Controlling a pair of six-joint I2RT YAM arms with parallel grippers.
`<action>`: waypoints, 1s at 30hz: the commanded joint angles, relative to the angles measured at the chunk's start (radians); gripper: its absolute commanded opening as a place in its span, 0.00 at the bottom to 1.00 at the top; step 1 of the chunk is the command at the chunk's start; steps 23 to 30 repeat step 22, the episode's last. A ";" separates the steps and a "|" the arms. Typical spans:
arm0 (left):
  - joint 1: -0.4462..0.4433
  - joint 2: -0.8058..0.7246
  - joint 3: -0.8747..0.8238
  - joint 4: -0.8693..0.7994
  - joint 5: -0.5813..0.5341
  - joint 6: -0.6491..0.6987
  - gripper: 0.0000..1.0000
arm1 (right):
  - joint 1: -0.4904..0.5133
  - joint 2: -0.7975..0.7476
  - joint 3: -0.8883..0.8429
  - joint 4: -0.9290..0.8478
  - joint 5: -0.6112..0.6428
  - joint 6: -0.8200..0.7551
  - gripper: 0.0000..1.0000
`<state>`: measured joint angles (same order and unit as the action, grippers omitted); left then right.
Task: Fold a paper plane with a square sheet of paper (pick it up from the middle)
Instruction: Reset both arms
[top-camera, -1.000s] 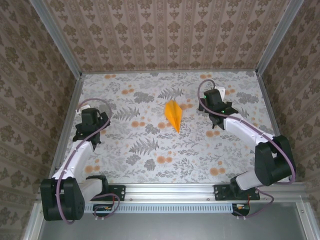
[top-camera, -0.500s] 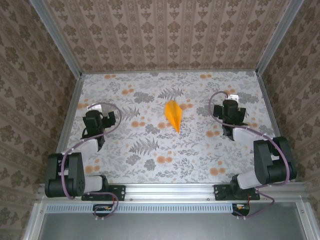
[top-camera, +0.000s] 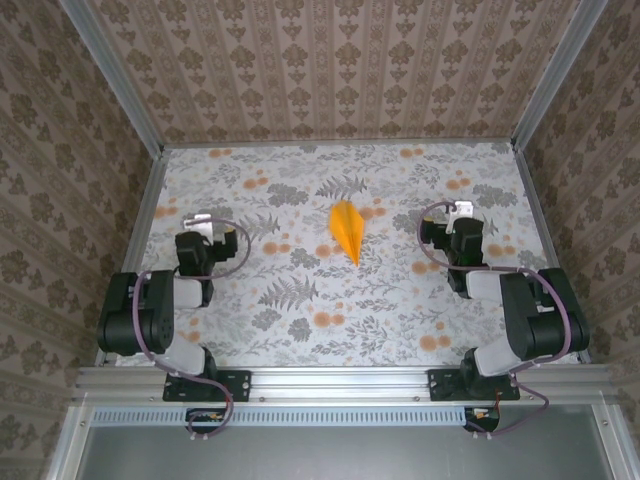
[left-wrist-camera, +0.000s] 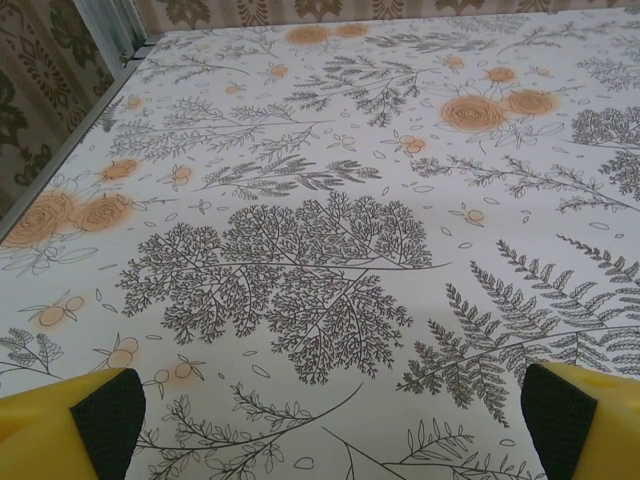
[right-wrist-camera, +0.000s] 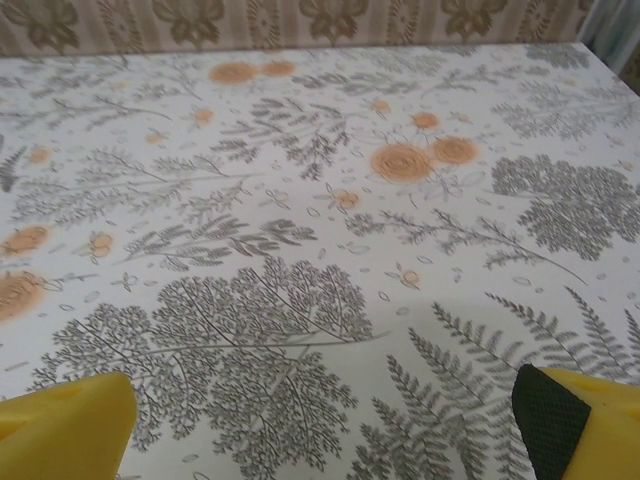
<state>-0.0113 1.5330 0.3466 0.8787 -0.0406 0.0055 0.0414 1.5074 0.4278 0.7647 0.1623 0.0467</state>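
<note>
Left end effector (top-camera: 203, 224): spread wide, empty, at left of tabletop (top-camera: 300, 330). Right end effector (top-camera: 460, 214): spread wide, empty, at right. Paper plane (top-camera: 346, 231): folded pointed dart, lying mid-tabletop between both, well apart from each. Folding judged complete; nothing apparent remaining.

A table (top-camera: 250, 160) is covered by a cloth (top-camera: 300, 300) printed with grey ferns and orange blossoms. One orange-yellow paper plane (top-camera: 346, 230) lies near its centre, tip pointing toward the near edge.

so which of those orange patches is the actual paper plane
The solid, pointed paper plane mid-table; the others are round, mottled flowers printed on the cloth.
</note>
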 joint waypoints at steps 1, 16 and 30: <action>0.007 0.007 0.039 0.023 -0.026 0.014 1.00 | -0.006 0.025 -0.034 0.124 -0.068 -0.025 1.00; -0.009 0.009 0.066 -0.030 0.034 0.056 1.00 | -0.025 0.032 -0.018 0.098 -0.090 -0.010 1.00; -0.010 0.008 0.066 -0.029 0.034 0.057 1.00 | -0.025 0.027 -0.028 0.111 -0.094 -0.012 1.00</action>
